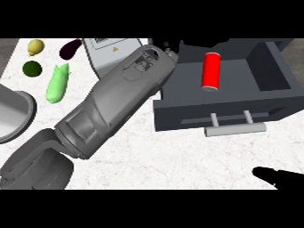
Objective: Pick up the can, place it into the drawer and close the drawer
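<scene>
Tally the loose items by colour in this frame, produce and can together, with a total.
Red: 1, the can lying in the drawer
Yellow: 1, lemon
Dark purple: 1, eggplant
Dark green: 1, round fruit
Light green: 1, long vegetable
Total: 5

You will find no readable words or numbers here. The only sign is a small yellow warning triangle on the white appliance just left of the open drawer, beside faint, illegible print.
</scene>
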You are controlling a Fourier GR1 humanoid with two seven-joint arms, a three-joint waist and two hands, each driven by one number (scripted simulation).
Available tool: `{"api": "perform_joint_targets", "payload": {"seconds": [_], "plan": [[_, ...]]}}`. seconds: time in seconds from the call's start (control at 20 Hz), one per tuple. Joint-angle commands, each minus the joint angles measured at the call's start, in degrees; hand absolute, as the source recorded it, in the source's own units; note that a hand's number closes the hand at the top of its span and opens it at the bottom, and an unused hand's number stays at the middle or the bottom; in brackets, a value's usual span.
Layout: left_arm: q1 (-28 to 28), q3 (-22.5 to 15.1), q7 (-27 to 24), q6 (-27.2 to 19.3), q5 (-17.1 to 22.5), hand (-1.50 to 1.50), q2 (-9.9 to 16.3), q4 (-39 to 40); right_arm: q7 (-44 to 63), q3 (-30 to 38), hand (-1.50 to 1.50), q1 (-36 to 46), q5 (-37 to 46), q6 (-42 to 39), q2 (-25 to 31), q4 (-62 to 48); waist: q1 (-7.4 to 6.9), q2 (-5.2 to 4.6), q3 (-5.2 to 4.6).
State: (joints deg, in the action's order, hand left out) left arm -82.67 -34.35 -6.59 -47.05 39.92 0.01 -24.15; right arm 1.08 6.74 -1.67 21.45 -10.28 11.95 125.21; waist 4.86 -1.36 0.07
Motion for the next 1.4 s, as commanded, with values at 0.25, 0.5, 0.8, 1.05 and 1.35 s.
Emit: {"api": "perform_joint_targets", "payload": {"seconds": [0.25, 0.5, 0.8, 1.05, 1.35], "plan": [[0.3, -1.3, 0.2, -2.4, 1.2, -1.50, 0.0, -2.0, -1.7, -10.4, -1.50, 2.8, 23.5, 5.6, 1.6, -7.9, -2.65, 0.63, -0.02], [-1.5, -0.6, 3.9, -0.5, -0.4, -1.50, 1.5, -2.5, -1.2, -11.1, -1.50, 7.6, 31.0, 7.1, 3.7, -18.4, -5.30, 1.15, -0.05], [4.2, -1.3, 6.4, -2.3, -3.3, -1.50, 4.1, -11.0, -0.9, -14.7, -1.50, 7.0, 38.7, 14.7, -0.5, -24.9, -5.84, 1.75, -0.07], [4.5, -2.4, 13.2, -1.4, -5.3, -1.50, 11.0, -17.0, -3.1, -12.2, -1.50, 11.5, 39.5, 21.9, -3.2, -37.2, -6.70, 1.88, -0.06], [9.1, -2.4, 15.0, 0.8, -6.6, -1.50, 15.8, -23.0, -7.6, -8.8, -1.50, 18.0, 41.6, 30.6, -3.6, -54.4, -7.63, 1.51, -0.01]]}}
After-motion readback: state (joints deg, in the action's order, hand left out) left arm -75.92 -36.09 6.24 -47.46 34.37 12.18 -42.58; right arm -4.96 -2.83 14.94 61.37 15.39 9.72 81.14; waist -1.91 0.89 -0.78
